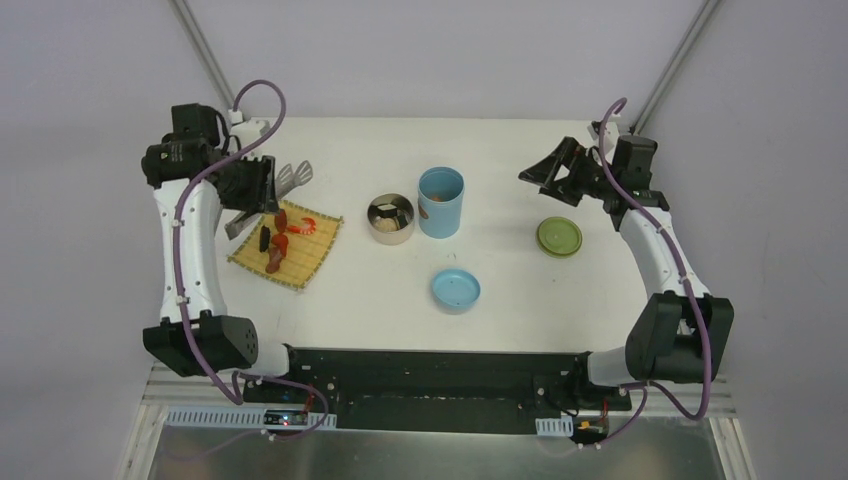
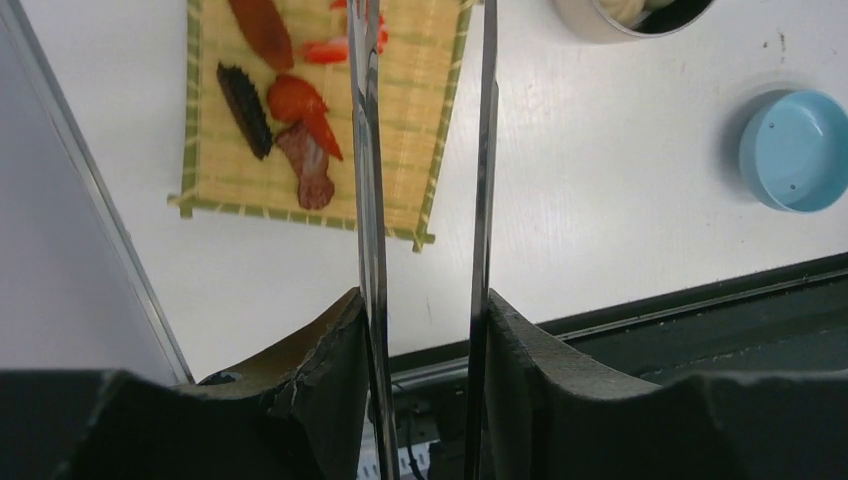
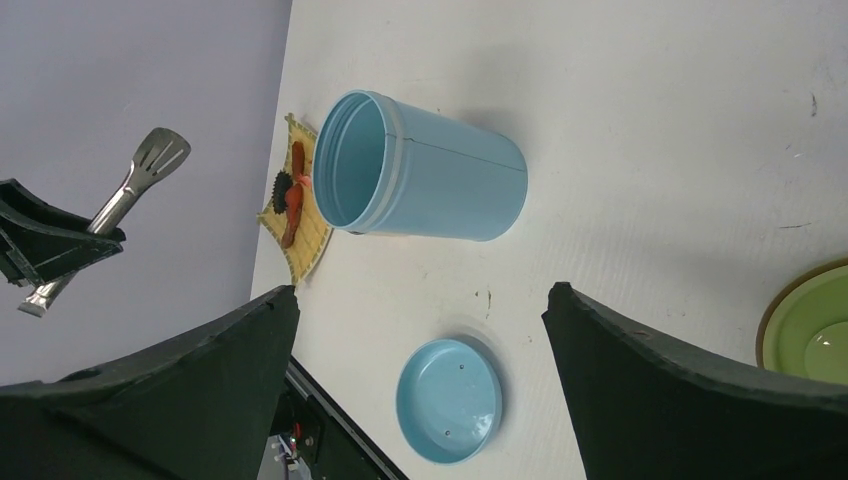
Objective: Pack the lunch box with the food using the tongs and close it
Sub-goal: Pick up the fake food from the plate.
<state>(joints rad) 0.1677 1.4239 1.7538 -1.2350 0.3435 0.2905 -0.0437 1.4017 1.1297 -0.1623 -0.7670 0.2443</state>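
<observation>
Left gripper (image 2: 425,305) clamped on the long slim silver metal tongs (image 2: 483,180), whose two thin arms run out between its fingers. One arm crosses the yellow woven mat (image 2: 405,150) holding the red, brown and dark toy food pieces (image 2: 300,110), left of the tall light-blue cylinder (image 1: 441,205). Short shiny steel bowl (image 1: 390,237) just left of that cylinder. Round blue lid (image 1: 455,290) on its near side; olive-green disc lid (image 1: 559,236) to its right. Right gripper (image 3: 420,292) spread wide, holding nothing, right of the cylinder.

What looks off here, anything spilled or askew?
Nothing spilled or damaged. The yellow woven bamboo mat sits skewed to the edge of the white table, and the round light-blue lid lies rim-up toward the near edge.
</observation>
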